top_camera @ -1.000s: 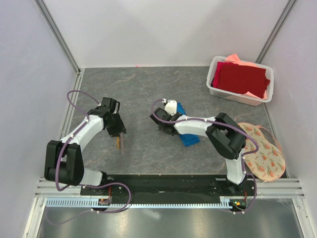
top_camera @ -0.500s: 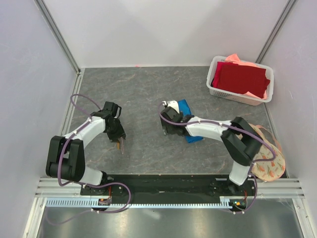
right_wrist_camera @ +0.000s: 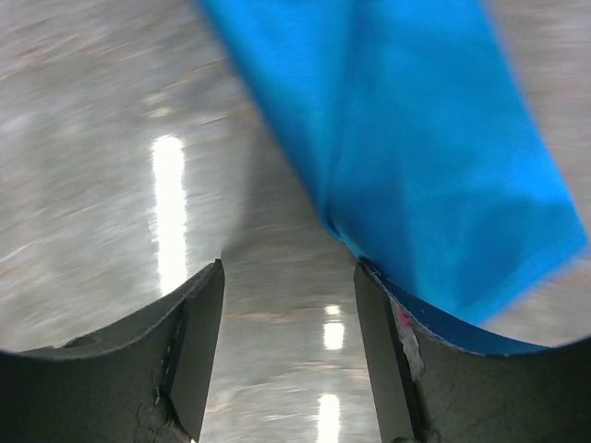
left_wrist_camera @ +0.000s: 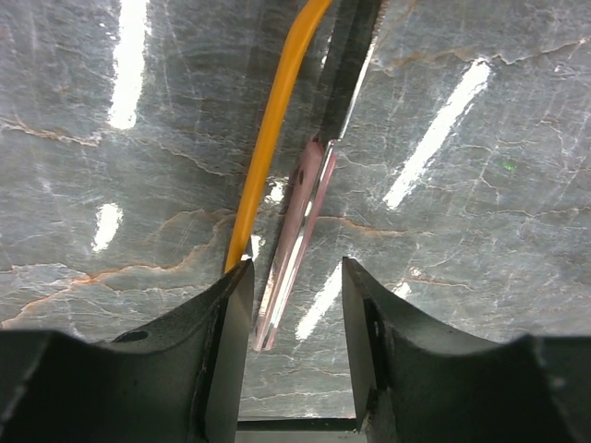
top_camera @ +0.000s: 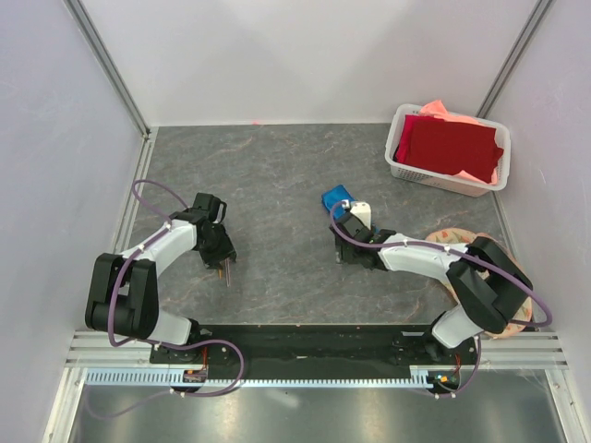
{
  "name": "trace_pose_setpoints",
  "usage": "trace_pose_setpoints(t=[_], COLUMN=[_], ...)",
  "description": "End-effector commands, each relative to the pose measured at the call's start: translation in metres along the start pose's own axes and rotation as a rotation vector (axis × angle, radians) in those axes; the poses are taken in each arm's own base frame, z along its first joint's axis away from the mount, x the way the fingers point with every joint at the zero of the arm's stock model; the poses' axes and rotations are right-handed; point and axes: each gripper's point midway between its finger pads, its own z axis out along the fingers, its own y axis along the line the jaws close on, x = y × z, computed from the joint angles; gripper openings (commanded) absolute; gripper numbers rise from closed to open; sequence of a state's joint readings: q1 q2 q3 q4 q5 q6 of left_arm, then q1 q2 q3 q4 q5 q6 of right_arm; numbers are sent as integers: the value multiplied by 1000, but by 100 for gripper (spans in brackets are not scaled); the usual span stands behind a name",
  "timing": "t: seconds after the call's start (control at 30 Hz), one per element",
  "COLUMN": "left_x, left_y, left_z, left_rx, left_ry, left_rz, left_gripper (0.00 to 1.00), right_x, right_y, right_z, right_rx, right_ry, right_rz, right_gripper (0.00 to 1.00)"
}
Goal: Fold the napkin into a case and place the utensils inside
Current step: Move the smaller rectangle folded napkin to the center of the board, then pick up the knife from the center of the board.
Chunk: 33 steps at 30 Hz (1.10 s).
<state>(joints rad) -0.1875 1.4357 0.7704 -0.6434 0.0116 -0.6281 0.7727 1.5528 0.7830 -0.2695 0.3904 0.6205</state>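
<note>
The napkin (top_camera: 337,200) is a folded blue cloth on the grey table, partly hidden by my right gripper (top_camera: 343,228). In the right wrist view the blue napkin (right_wrist_camera: 416,138) fills the upper right and lies over the outside of the right finger. My right gripper (right_wrist_camera: 288,277) is open, with only bare table between its fingers. The utensils (top_camera: 224,270) lie at front left: an orange stick (left_wrist_camera: 277,138) and a knife with a pale pink handle (left_wrist_camera: 300,240) and a dark blade (left_wrist_camera: 346,55). My left gripper (left_wrist_camera: 295,277) is open. The pink handle's end lies between its fingers, and the orange stick's end is at the left finger.
A white basket (top_camera: 443,183) holding dark red and salmon-pink cloths stands at the back right. A round floral mat (top_camera: 459,234) lies at the right, mostly under my right arm. Metal frame posts and walls close in the left and right sides.
My right arm has swung right and its jaws have narrowed a little. The blue cloth that lay under the arm is now partly hidden by the right gripper. My left gripper shifted slightly and opened a bit.
</note>
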Motion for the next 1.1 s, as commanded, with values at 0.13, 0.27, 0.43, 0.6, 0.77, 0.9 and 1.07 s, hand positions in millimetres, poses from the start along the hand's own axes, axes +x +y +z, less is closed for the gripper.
trace_pose_setpoints(t=[0.13,0.27,0.43,0.6,0.77,0.9,1.07], left_x=[-4,-1,5,3,7,36,103], left_y=[-13,-14,-12,-22,-67,-130,-179], left_z=[-4,4,15,14,-19,-77,-133], left_rx=[67,63,51,101,322,629,879], left_ry=[-23,-3,30,26,27,47,152], left_rz=[-4,4,14,42,138,320,535], left_gripper=[54,52,39,7,2,2,2], right_x=[-48,-56,-65,-74,-61,-58,-59], right_y=[-49,-12,19,22,23,29,38], right_z=[-29,-47,-93,-123,-120,-124,-128], right_rx=[185,-32,-293,-372,-353,-398,-528], right_ry=[-141,-114,-146,-185,-92,-54,11], right_rz=[21,25,64,75,63,79,162], right_gripper=[68,70,73,79,85,88,88])
